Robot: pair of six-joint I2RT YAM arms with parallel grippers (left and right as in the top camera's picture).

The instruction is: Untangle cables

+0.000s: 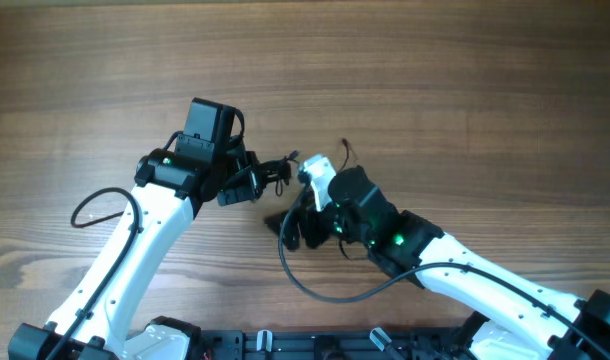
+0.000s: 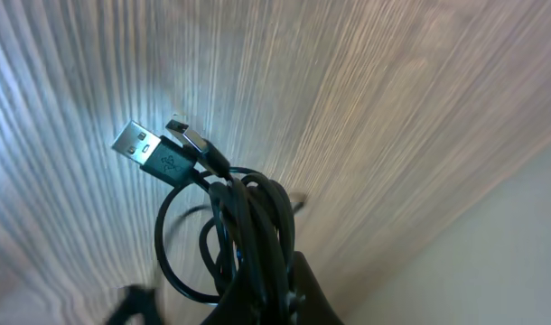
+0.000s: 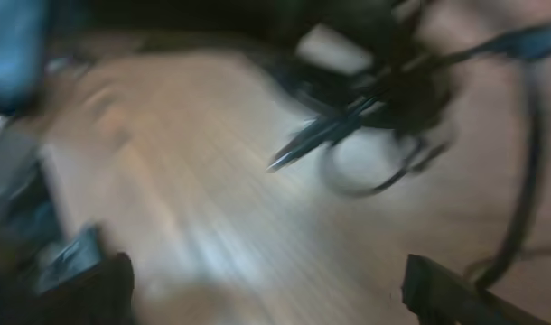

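Wooden table (image 1: 435, 80) below; left claw (image 1: 275, 173) clamps cables (image 2: 248, 226), right claw (image 3: 257, 284) apart.

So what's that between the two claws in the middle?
The cables, a small black knotted bundle clamped in the left gripper, with the right gripper just beside it. The overhead view shows it.

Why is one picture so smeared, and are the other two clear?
Right wrist view: heavily smeared, likely motion blur; the cables are just a dark smudge. Left wrist view: the cables close up are fairly sharp, a plug catches bright glare, the wood grain looks stretched into streaks. Overhead view: sharp and evenly lit, soft shadows on the table.
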